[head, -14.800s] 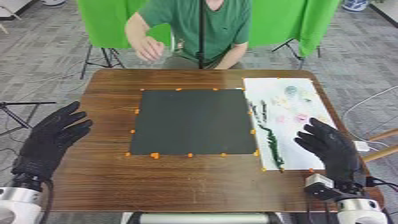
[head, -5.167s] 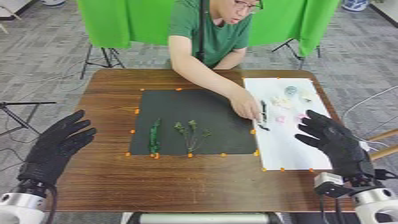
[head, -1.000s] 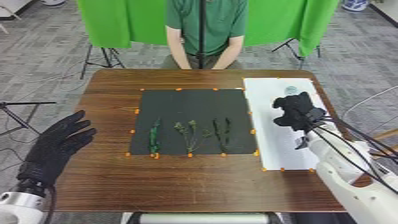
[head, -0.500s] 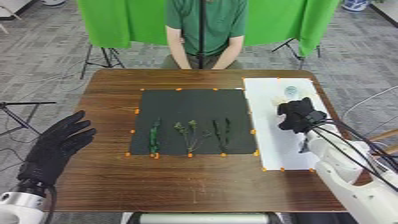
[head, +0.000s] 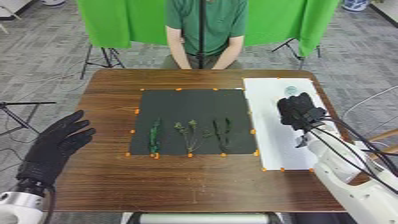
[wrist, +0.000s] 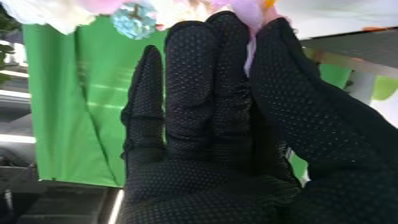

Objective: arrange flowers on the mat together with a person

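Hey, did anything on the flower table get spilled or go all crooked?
No, nothing looks wrong. Three green sprigs lie neatly side by side on the dark mat, and the white sheet looks flat. The right robot hand is over that sheet, by the flowers.

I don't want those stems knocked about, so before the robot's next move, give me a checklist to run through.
1. Stems lying on the black mat: ok, the dark green stem, the branching sprig and the paired sprig lie side by side.
2. Left hand off the mat: ok, it is left of it.
3. Person's arms away from the mat: ok, beyond the table's far edge.
4. Right hand at the flowers: ok, over the white sheet.
5. Lilac petals firmly held: cannot tell.
6. Blossoms on the mat: not ok, none there yet.
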{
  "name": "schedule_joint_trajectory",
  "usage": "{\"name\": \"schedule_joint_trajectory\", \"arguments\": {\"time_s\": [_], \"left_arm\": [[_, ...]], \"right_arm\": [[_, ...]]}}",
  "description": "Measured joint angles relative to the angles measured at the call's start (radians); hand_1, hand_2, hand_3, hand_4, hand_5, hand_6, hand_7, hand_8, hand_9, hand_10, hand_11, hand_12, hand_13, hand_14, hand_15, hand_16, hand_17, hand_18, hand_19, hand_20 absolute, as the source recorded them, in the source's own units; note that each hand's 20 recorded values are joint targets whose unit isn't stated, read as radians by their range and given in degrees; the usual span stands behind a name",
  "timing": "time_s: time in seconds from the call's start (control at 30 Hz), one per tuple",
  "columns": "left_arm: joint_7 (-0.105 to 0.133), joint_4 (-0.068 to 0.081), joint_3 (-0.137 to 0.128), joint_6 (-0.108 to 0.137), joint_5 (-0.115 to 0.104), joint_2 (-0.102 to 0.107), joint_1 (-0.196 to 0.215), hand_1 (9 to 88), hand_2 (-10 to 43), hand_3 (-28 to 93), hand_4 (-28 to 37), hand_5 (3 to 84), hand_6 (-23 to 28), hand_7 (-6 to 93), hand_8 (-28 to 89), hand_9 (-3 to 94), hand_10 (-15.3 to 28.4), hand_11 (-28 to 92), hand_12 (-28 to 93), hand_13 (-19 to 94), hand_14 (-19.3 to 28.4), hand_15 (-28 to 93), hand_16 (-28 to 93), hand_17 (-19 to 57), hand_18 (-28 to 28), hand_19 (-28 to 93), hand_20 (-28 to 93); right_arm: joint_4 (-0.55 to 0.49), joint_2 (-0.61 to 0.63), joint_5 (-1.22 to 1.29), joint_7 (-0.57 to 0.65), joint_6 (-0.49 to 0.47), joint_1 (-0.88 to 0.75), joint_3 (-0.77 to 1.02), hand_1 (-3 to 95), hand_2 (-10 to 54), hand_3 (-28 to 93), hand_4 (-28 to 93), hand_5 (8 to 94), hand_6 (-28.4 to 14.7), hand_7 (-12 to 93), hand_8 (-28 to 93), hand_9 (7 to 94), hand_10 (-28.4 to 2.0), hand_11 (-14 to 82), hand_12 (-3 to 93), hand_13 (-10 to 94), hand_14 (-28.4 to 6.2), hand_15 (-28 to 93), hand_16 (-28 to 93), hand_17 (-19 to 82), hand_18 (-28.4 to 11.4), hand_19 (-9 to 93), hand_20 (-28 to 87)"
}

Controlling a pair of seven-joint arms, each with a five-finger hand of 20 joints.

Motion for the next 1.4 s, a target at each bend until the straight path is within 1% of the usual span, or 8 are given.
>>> {"name": "schedule_joint_trajectory", "arguments": {"time_s": [0.1, 0.17, 0.33, 0.4, 0.53, 0.87, 1.1, 1.4], "left_arm": [[0.0, -0.004, -0.016, 0.0, -0.001, 0.001, 0.009, 31.2, -2.8, 68, -22.0, 33.9, 5.1, 19.1, -9, 29.8, 12.5, 22, 19, 26, 15.6, 37, 0, -5.3, 22.2, 49, 8], [0.0, -0.009, -0.035, 0.0, -0.001, 0.003, 0.021, 31.2, -2.9, 68, -22.0, 33.9, 5.1, 19.1, -9, 29.8, 12.5, 22, 19, 26, 15.7, 37, 0, -5.3, 22.3, 49, 8], [-0.002, -0.026, -0.094, 0.001, -0.003, 0.006, 0.075, 31.2, -2.8, 68, -22.0, 33.9, 5.1, 19.1, -9, 29.8, 12.5, 22, 19, 26, 15.7, 37, 0, -5.3, 22.3, 49, 8], [-0.003, -0.028, -0.103, 0.002, -0.003, 0.006, 0.095, 31.2, -2.8, 68, -22.0, 33.9, 5.1, 19.1, -9, 29.8, 12.5, 22, 19, 26, 15.7, 37, 0, -5.3, 22.2, 49, 8], [-0.01, -0.028, -0.097, 0.005, -0.003, 0.006, 0.104, 31.2, -2.7, 68, -22.0, 33.9, 5.2, 19.1, -9, 29.8, 12.5, 22, 19, 26, 15.7, 36, 0, -5.3, 22.2, 49, 8], [-0.016, -0.027, -0.055, 0.015, -0.002, 0.005, 0.088, 31.1, -2.8, 68, -22.0, 33.9, 5.1, 19.2, -9, 29.8, 12.4, 22, 18, 26, 15.6, 37, 0, -5.3, 22.2, 49, 8], [-0.013, -0.024, -0.033, 0.022, -0.002, 0.011, 0.075, 31.1, -2.8, 69, -22.0, 33.9, 5.1, 19.2, -9, 29.8, 12.4, 22, 19, 26, 15.7, 37, 0, -5.3, 22.2, 49, 8], [0.002, -0.016, -0.013, 0.028, -0.002, 0.034, 0.064, 31.2, -2.5, 68, -22.1, 33.9, 5.1, 19.2, -9, 29.8, 12.5, 22, 19, 26, 15.7, 36, 0, -5.3, 22.2, 49, 8]], "right_arm": [[-0.006, -0.002, 0.001, -0.012, 0.029, 0.0, -0.003, 50.8, -9.5, 79, -28, 63.7, 4.0, 54, 7, 80.9, -5.0, 22.4, 53.2, 67, -2.8, 50, 44, 26, -13.3, 55, 36], [-0.012, -0.004, 0.004, -0.021, 0.062, 0.005, -0.016, 50.8, -9.5, 79, -28, 63.8, 4.0, 54, 7, 80.9, -5.0, 22.5, 53.3, 67, -2.9, 50, 44, 26, -13.3, 55, 36], [-0.031, -0.02, 0.017, -0.077, 0.136, 0.069, -0.112, 50.6, -9.5, 79, -28, 63.7, 3.8, 54, 6, 80.7, -5.1, 22.5, 53.6, 66, -2.8, 50, 44, 26, -13.3, 55, 37], [-0.037, -0.038, 0.027, -0.115, 0.144, 0.116, -0.164, 50.5, -9.5, 79, -28, 63.6, 3.9, 54, 6, 80.5, -5.0, 22.3, 53.5, 66, -2.8, 50, 44, 26, -13.2, 55, 37], [-0.039, -0.096, 0.05, -0.201, 0.144, 0.215, -0.258, 50.5, -9.5, 79, -28, 63.6, 3.8, 54, 6, 80.4, -5.0, 22.3, 53.4, 66, -2.8, 50, 43, 26, -13.2, 55, 36], [0.018, -0.281, 0.077, -0.376, 0.112, 0.444, -0.482, 50.5, -9.5, 79, -28, 63.5, 3.9, 54, 5, 80.2, -4.9, 22.0, 53.1, 66, -2.6, 50, 43, 26, -13.0, 55, 36], [0.097, -0.397, 0.052, -0.434, 0.079, 0.536, -0.578, 50.5, -9.5, 78, -28, 63.1, 4.2, 55, 5, 80.0, -4.8, 21.9, 53.0, 65, -2.6, 50, 43, 25, -12.9, 54, 36], [0.203, -0.514, -0.035, -0.474, 0.033, 0.597, -0.634, 50.6, -9.5, 78, -28, 62.8, 4.3, 55, 5, 79.8, -4.8, 21.8, 52.9, 65, -2.4, 50, 43, 25, -12.9, 53, 36]]}}
